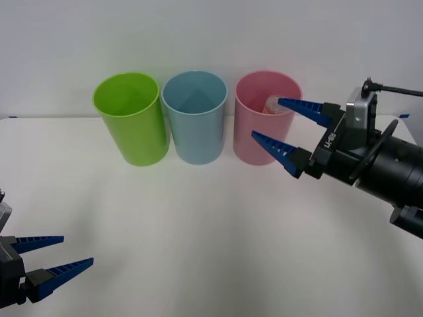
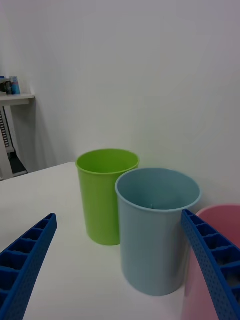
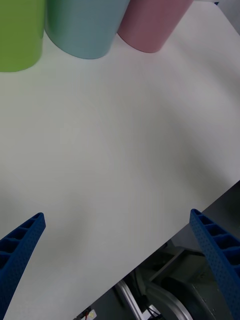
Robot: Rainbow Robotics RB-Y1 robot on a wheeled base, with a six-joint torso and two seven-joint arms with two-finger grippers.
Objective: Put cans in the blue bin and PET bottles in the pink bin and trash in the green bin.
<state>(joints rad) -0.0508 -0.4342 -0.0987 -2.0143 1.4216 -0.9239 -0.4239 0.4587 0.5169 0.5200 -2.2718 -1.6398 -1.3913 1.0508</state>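
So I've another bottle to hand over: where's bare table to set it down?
The table is bare between the bins and the left claw. It is crowded at the pink bin, where the open right claw sits.

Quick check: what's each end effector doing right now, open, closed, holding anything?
Left end effector: open, empty, low at the table's near left edge.
Right end effector: open, empty, at the pink bin, with the bottle inside the bin.

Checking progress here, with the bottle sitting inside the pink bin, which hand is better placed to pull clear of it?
Right. The right hand is open at the pink bin, where the bottle lies. The left hand is open, low near the table's front edge.
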